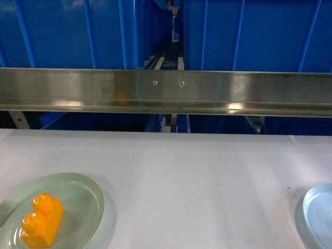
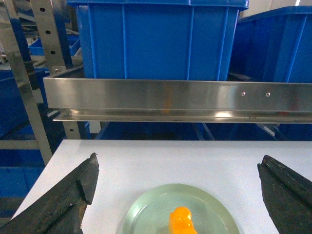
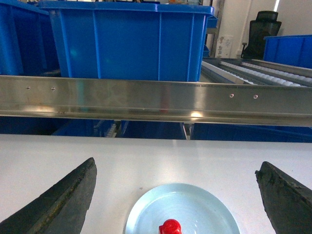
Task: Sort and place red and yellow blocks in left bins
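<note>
Head view shows neither arm; findings on the tools rest on the two wrist views. Taking the steel rail that runs across behind the table as landmark: in front of its left end sits a pale green dish, and the orange-yellow block lies inside that dish, studs up. Beyond the rail, left of the gap between the two, stands the large blue bin. Left tool: spread wide, nothing between its fingers, hanging over the near side of the green dish and aimed level toward the rail, with the block centred low between the fingers. Right tool: likewise wide open and empty, poised in front of the rail's right part above a pale blue plate carrying the small red block. Judgement: the step in hand is the first pick. Recommended practice: bring each tool straight down so the fingers straddle the block's flat sides rather than the rounded studs, keep fingertips clear of the dish rim, close firmly on the glossy plastic, then lift well above the rail before reaching toward the bin. Risk noted: a shallow grip could let a slick block slip.
</note>
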{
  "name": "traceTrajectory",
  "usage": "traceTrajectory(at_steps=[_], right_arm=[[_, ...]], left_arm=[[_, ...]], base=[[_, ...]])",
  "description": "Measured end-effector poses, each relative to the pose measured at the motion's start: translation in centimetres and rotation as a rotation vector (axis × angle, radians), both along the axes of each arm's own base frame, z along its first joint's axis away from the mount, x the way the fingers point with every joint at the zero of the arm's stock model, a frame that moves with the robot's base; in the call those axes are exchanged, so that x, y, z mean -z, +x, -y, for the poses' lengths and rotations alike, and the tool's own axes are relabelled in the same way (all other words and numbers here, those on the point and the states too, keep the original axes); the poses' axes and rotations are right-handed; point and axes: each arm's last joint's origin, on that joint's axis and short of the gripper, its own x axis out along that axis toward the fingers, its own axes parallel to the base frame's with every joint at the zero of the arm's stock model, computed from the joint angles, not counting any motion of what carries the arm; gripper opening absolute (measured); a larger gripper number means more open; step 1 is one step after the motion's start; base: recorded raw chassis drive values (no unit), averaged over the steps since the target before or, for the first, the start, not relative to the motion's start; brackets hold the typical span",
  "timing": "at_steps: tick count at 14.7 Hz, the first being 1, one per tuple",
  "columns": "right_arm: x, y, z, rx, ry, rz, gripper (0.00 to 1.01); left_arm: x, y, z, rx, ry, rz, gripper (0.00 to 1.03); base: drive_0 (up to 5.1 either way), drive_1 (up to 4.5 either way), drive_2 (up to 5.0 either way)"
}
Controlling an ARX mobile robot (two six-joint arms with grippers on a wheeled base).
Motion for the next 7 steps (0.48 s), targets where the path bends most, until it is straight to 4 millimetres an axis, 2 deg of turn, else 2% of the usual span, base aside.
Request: traceTrajectory(at_steps=[7], right_arm=[[0.00,0.00,0.00,0.000,0.000,0.000,0.98]], left_arm=[[0.00,0.00,0.00,0.000,0.000,0.000,0.98]], base=[[0.0,0.00,0.0]])
